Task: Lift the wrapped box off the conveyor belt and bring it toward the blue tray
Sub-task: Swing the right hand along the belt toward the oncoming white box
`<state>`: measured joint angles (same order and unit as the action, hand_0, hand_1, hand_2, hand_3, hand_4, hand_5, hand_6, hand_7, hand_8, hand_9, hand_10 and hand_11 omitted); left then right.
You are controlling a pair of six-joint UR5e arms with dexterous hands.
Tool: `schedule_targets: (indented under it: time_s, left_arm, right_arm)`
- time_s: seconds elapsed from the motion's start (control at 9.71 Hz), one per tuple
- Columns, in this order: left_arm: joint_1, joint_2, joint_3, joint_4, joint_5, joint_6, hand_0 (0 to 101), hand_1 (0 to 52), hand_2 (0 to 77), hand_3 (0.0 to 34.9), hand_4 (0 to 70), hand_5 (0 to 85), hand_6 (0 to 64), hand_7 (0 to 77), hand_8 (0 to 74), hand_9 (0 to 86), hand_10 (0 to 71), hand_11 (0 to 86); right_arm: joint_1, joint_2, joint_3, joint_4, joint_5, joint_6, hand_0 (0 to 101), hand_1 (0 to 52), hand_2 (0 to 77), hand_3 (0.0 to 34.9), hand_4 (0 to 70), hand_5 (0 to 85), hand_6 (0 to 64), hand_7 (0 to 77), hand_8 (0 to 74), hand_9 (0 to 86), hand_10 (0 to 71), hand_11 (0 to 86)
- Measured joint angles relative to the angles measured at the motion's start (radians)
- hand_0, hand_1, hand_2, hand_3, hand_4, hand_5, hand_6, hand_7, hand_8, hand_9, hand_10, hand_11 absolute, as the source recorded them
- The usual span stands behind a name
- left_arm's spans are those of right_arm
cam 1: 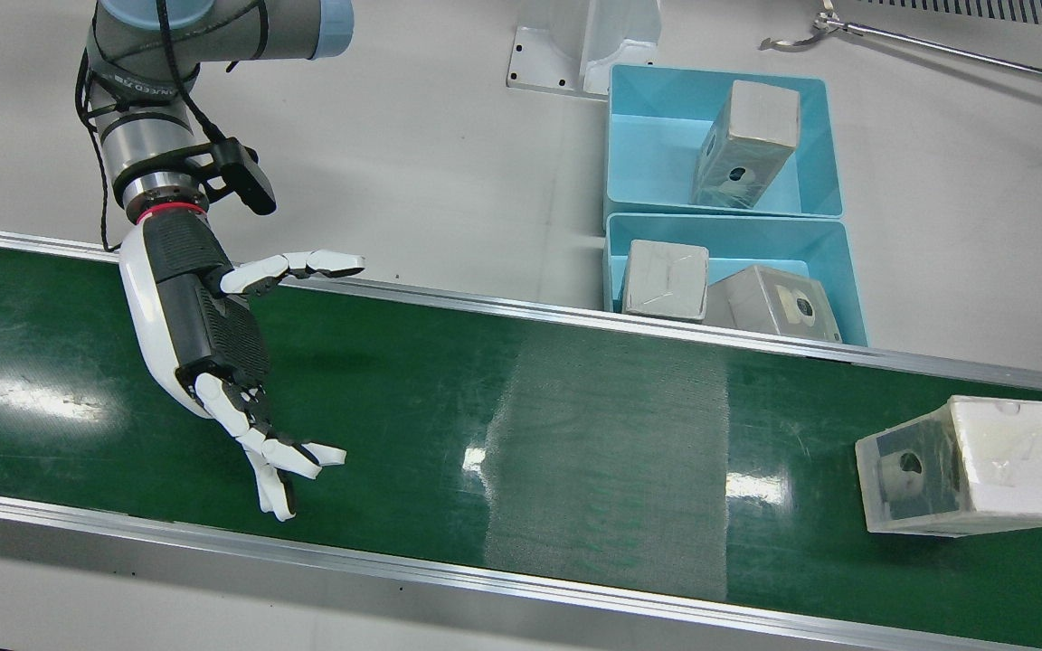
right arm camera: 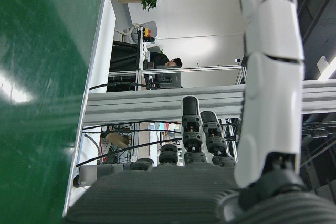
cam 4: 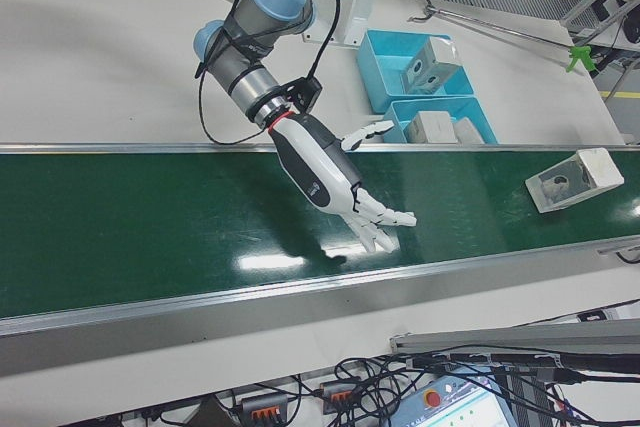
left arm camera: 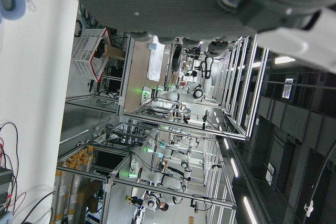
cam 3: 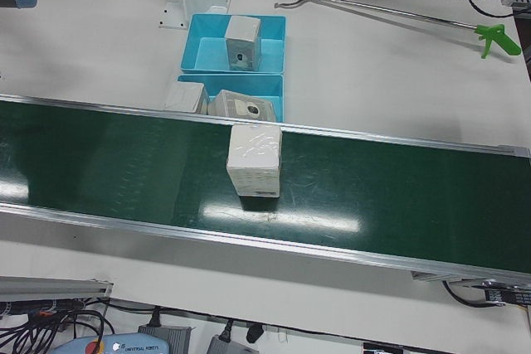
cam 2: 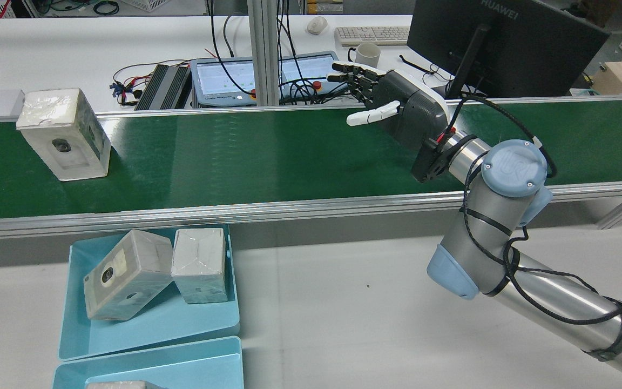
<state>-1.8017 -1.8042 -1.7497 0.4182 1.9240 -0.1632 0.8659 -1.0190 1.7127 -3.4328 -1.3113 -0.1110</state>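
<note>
1 wrapped box [cam 1: 973, 466] lies on the green conveyor belt [cam 1: 575, 425], well apart from the right hand [cam 1: 213, 344], which hovers over the belt with fingers spread wide, holding nothing. 2 blue trays [cam 1: 720, 194] sit just beside the belt. The left hand is open and holds nothing

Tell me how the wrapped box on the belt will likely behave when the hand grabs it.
The wrapped box looks rigid and blocky, so probably stiff. Its glossy film wrap may be slippery for the fingers. It stands fairly tall on the conveyor belt, so a sideways push might tip it.
</note>
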Motion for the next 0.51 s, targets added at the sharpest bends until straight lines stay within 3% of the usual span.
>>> schedule_targets:
  time_s: [0.1,0.21,0.31,0.51]
  left_arm:
    - [0.000,0.000,0.000,0.000,0.000,0.000,0,0.0,1.1,0.0,0.0,1.1,0.5,0.5,0.5,0.0,0.5,0.5]
    - [0.000,0.000,0.000,0.000,0.000,0.000,0,0.0,1.1,0.0,0.5,1.1,0.5,0.5,0.5,0.0,0.5,0.0]
    - [0.000,0.000,0.000,0.000,0.000,0.000,0,0.0,1.1,0.0,0.5,1.1,0.5,0.5,0.5,0.0,0.5,0.0]
    - [0.000,0.000,0.000,0.000,0.000,0.000,0,0.0,1.1,0.0,0.0,1.1,0.5,0.5,0.5,0.5,0.5,0.5]
  right_arm:
    - [-0.003,0.015,-0.025,0.016,0.000,-0.003,48,14.2,12.5,0.0,12.5,14.2,8.7,23.5,3.3,6.5,0.0,1.1]
    - [-0.005,0.024,-0.037,0.023,0.000,-0.004,48,11.5,10.9,0.0,12.5,14.2,8.7,24.0,3.3,6.5,0.0,1.1]
    - [-0.007,0.028,-0.042,0.026,-0.001,-0.005,48,14.7,11.4,0.0,12.5,14.2,8.7,24.0,3.3,8.2,0.0,1.1]
    - [-0.008,0.032,-0.044,0.028,-0.001,-0.003,48,14.2,11.4,0.0,11.5,14.2,8.7,24.0,3.3,7.6,0.0,1.1]
